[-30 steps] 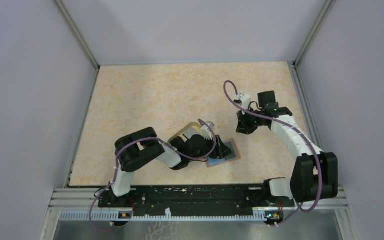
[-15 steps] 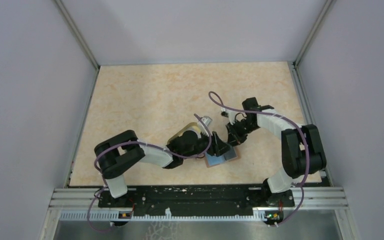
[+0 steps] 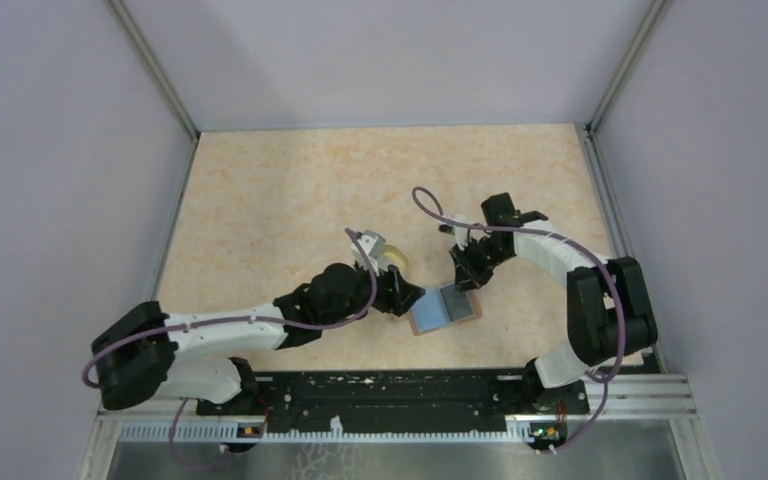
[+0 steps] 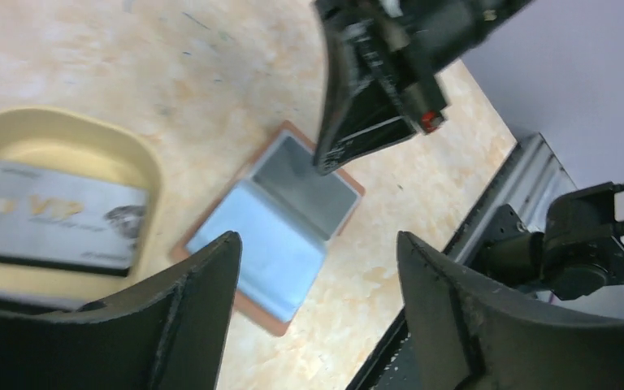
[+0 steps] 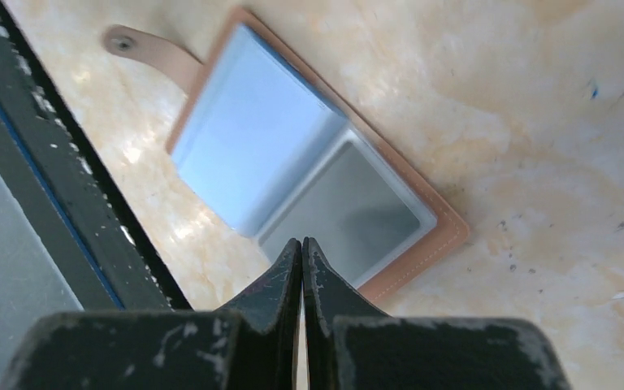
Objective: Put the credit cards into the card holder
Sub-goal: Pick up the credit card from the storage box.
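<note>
The right gripper [image 5: 301, 244] is clenched tight with nothing between its fingers. Its tip is down at the grey half of the card holder [image 5: 252, 154], pressing or just clear, I can't tell. The left gripper [image 4: 317, 244] hangs released and empty, above the card holder and just beside the dish [image 4: 142, 158]. The card holder lies open and flat on the table [image 5: 536, 122], blue lining up. Two credit cards rest in the dish. I'd judge them light, stiff and slick, best pinched by a long edge tipped up against the dish wall.
</note>
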